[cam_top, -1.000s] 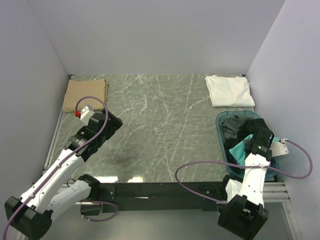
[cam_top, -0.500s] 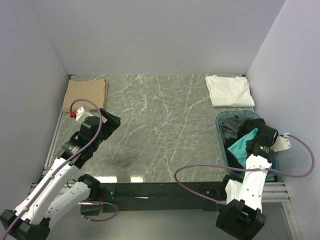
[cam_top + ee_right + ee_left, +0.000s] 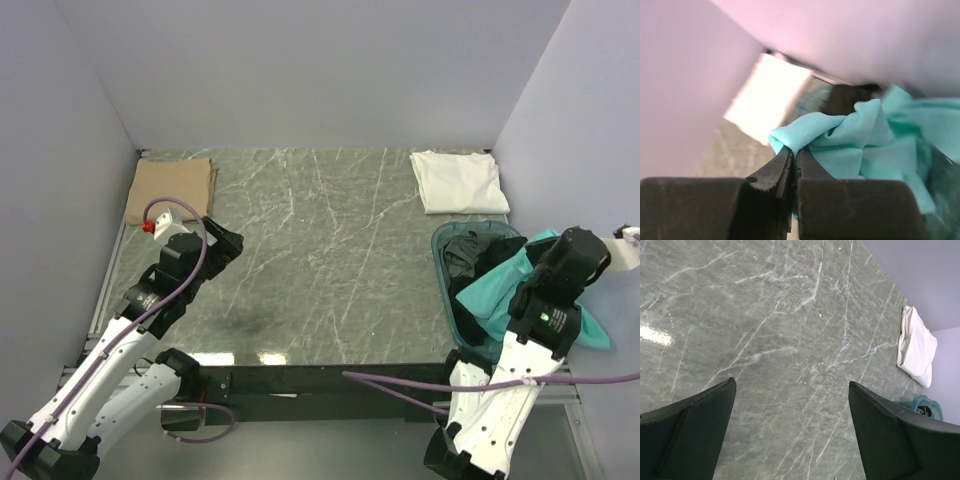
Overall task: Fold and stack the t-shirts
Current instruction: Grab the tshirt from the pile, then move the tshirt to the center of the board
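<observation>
My right gripper (image 3: 795, 151) is shut on a bunched fold of the teal t-shirt (image 3: 865, 140). In the top view the teal t-shirt (image 3: 497, 293) hangs from the raised right wrist (image 3: 572, 257) over the blue-green tub (image 3: 441, 243). Dark grey t-shirts (image 3: 466, 254) lie crumpled in the tub. A white t-shirt (image 3: 458, 181) lies folded at the back right, and a tan t-shirt (image 3: 170, 188) lies folded at the back left. My left gripper (image 3: 792, 385) hovers open over bare table, its black fingers (image 3: 695, 425) wide apart with nothing between them.
The marble table (image 3: 320, 250) is closed in by pale walls at the back and both sides. The tub stands at the table's right edge, close to the right wall. The left wrist view shows the white t-shirt (image 3: 916, 347) and the tub's rim (image 3: 927, 404) far off.
My right gripper closed on the teal t-shirt inside the tub and rose up and to the right, pulling the shirt out. The left arm drew back slightly, still open.
</observation>
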`<action>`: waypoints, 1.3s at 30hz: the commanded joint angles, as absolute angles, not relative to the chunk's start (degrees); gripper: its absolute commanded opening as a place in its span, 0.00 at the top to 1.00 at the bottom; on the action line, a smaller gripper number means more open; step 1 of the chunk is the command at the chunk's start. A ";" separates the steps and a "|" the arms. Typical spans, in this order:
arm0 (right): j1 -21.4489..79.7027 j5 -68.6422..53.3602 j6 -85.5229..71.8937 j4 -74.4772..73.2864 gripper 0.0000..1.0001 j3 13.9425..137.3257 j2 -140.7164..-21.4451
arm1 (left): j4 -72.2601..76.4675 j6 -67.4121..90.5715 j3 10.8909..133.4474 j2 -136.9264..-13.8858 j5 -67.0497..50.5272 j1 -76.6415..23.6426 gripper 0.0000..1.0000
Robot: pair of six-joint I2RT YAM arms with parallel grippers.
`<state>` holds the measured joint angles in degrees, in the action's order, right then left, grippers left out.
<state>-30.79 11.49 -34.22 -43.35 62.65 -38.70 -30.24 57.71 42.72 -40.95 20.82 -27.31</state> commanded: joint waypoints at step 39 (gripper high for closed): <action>39.81 -4.24 -20.66 -18.10 1.00 130.46 -93.70 | -42.36 61.52 43.77 -29.53 25.04 -27.42 0.00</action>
